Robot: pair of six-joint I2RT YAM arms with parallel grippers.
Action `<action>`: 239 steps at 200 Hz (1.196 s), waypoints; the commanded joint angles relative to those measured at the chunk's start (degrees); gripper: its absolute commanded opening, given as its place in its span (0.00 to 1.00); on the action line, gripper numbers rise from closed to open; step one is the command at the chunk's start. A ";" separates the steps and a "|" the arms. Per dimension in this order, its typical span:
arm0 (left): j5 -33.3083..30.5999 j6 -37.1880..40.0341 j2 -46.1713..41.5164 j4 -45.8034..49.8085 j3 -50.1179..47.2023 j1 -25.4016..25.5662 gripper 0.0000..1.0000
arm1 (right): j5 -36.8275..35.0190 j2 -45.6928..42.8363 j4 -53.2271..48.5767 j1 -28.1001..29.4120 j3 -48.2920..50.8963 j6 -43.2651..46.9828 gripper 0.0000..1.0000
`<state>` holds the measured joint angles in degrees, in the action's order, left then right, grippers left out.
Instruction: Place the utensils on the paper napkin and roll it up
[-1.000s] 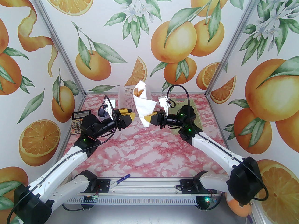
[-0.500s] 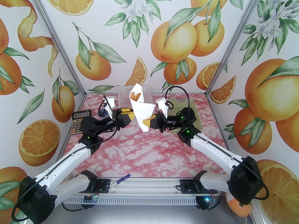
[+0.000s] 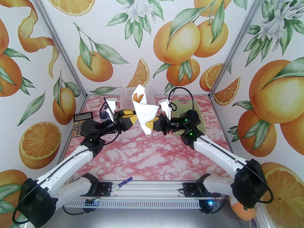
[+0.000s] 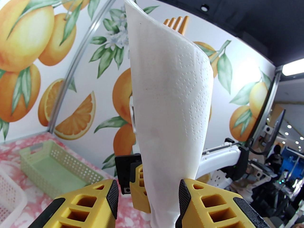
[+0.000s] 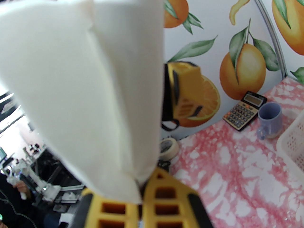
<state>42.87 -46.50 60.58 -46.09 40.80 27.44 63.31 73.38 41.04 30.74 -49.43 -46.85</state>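
Nearest, a blue pen [image 3: 124, 182] lies on the front rail, clear of the work. Above mid-table the right gripper [image 3: 149, 125] is clenched on the lower tip of the paper napkin [image 3: 146, 111], which stands rolled into a cone in the air. The left gripper [image 3: 135, 117] straddles the roll just above that pinch, jaws released, with a gap showing beside one finger. The utensils [image 3: 139, 97] sit inside the roll, their heads peeking from its open top. Behind stands the white basket [image 3: 125, 95]. The roll looks nearly complete. To finish well, the left jaws should probably close gently on the loose flap, with the cone kept upright so nothing slides out.
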 commanded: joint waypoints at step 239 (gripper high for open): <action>3.53 0.71 3.21 -6.12 2.27 3.58 0.32 | 4.00 0.45 4.49 3.30 -1.02 -1.67 0.00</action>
<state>45.47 -46.46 63.13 -50.87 41.04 30.48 65.17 73.52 42.78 33.04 -49.43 -48.51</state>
